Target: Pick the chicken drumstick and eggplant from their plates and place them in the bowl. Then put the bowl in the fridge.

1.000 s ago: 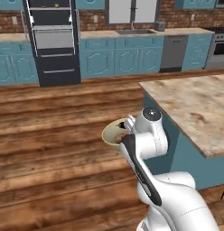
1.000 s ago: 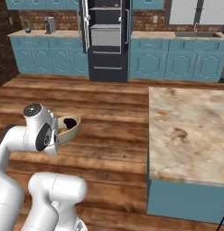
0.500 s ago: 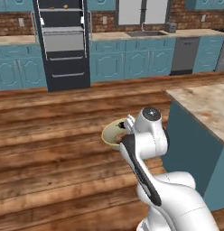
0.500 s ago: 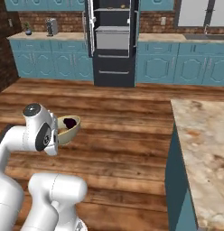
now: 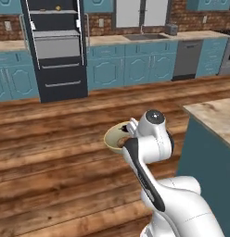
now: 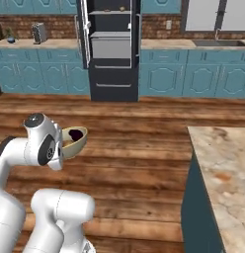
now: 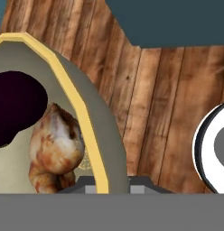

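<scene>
My gripper [image 7: 109, 184] is shut on the rim of the tan-yellow bowl [image 7: 82, 108], which I hold up over the wooden floor beside my arm. Inside the bowl lie the dark purple eggplant [image 7: 16, 108] and the golden-brown chicken drumstick [image 7: 55, 149]. The bowl [image 5: 117, 138] sits just left of my white wrist in the left base view. In the right base view the bowl [image 6: 75, 142] shows the eggplant [image 6: 74, 134] in it. The black fridge [image 5: 56, 51] stands open against the far wall, also seen as the fridge [image 6: 112, 49]. The plates are out of view.
A marble-topped island [image 6: 223, 168] with dark teal sides stands close on my right, its corner [image 5: 214, 115] near my arm. Teal cabinets [image 5: 130, 65], a sink and a dishwasher [image 5: 187, 58] line the back wall. Wooden floor [image 6: 139, 128] stretches to the fridge.
The whole picture has shifted, so the base has moved: the fridge now sits a little lower and larger, the island has slid off to the right. The bowl stays held in the same pose.
</scene>
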